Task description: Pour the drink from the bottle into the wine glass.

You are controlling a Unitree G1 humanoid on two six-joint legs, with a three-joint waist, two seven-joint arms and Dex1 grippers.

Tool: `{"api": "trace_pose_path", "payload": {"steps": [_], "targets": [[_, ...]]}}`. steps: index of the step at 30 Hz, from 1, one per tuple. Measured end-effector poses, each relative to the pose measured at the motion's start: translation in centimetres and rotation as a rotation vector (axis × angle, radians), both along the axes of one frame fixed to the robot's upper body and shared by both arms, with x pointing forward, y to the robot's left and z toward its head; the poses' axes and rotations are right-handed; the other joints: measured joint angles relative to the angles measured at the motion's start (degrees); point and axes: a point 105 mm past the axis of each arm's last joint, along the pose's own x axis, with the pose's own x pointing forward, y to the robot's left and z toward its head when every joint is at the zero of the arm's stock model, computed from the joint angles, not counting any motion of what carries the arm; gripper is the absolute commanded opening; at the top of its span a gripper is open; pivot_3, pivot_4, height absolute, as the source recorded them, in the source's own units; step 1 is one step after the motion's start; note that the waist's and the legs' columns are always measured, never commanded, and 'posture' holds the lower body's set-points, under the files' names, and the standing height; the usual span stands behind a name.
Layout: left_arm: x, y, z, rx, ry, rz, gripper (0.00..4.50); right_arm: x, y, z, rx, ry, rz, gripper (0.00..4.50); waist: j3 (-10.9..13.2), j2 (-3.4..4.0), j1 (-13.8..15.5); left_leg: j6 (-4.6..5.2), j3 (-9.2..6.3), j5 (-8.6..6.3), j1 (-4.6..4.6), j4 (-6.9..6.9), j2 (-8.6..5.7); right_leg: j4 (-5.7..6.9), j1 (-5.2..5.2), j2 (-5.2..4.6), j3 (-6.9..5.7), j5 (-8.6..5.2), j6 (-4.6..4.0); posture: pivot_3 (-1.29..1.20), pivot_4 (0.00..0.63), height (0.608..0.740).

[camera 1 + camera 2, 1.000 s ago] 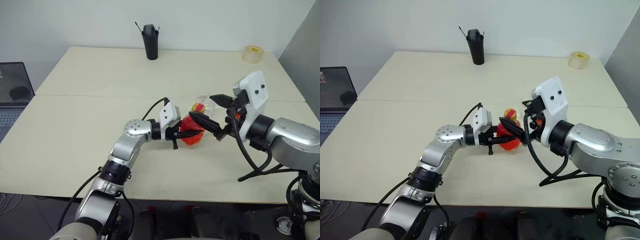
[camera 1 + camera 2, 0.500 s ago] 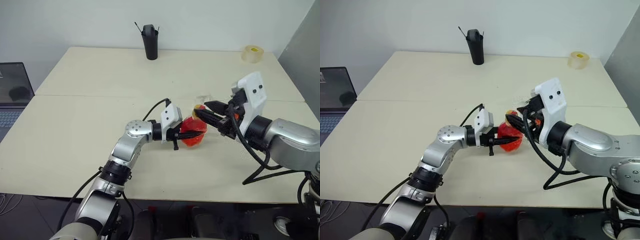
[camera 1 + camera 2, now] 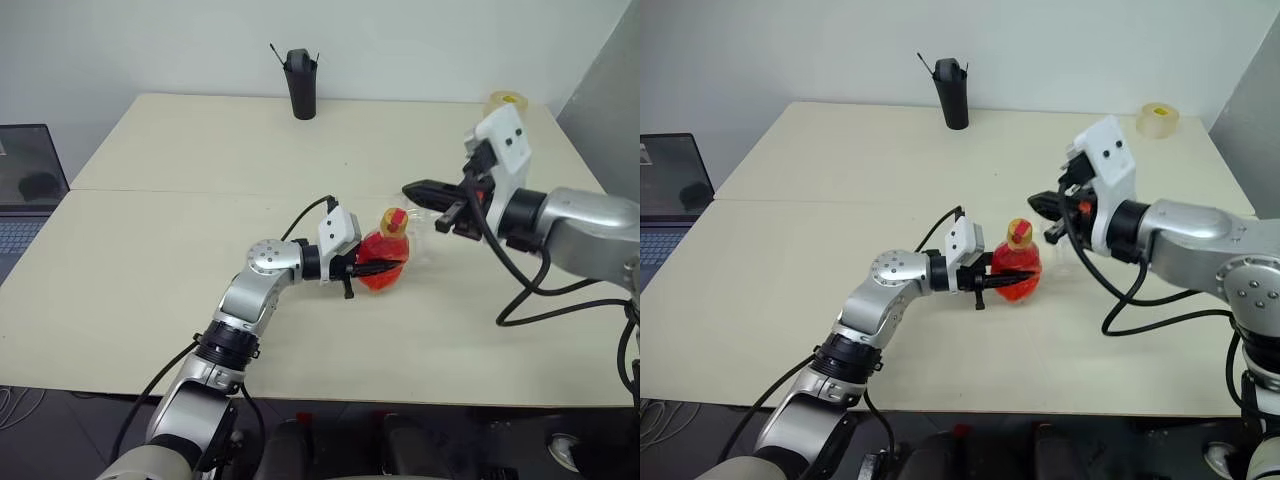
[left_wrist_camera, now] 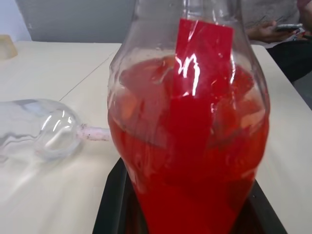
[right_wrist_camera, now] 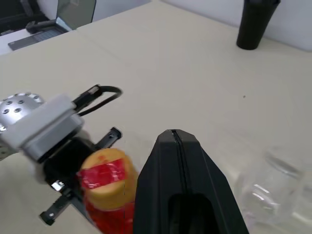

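Left eye view: bottle steadied upright, cap on.
The left gripper (image 3: 385,268) clamps its fingers round the bottle (image 3: 385,258) on the table (image 3: 200,150), seemingly bracing it for uncapping. The right gripper (image 3: 412,188) hovers clenched and empty above, apart from the cap. The wine glass (image 4: 41,129) lies tipped just beside.

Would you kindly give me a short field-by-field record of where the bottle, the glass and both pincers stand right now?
bottle: upright on the table, yellow cap on, bottle about half full of red drink
wine glass: lying on its side beside the bottle, wine glass empty
left pincer: left pincer shut on the bottle's body
right pincer: right pincer shut, empty, raised above the wine glass
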Motion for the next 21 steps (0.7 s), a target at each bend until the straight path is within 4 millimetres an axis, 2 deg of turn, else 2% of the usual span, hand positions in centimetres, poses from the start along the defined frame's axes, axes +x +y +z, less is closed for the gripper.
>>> {"api": "trace_pose_path", "payload": {"steps": [5,12,21], "targets": [[0.0,0.8,-0.5,-0.001,0.008,0.034,0.9,-1.6,0.2,1.5,0.063,-0.024,0.068,2.24,0.0,0.0,0.0,0.0,-0.03,0.0,-0.02,0.01,0.01,0.02,0.0,-0.03,-0.03,0.0,0.0,0.0,0.15,0.74],[0.0,0.8,-0.4,-0.005,0.006,0.042,0.9,-3.0,1.6,0.3,0.085,0.025,0.09,4.45,0.0,0.0,0.0,0.0,-0.03,0.0,-0.02,0.03,0.01,0.05,0.0,-0.03,-0.03,0.0,0.0,0.0,0.15,0.74],[-0.2,0.4,-0.1,-0.011,-0.001,0.017,0.9,-2.2,1.8,-1.5,0.05,0.078,-0.022,4.46,0.0,0.0,0.0,-0.01,-0.03,0.01,-0.03,0.03,0.0,0.04,0.0,-0.03,-0.03,0.0,0.0,0.0,0.15,0.74]]}}
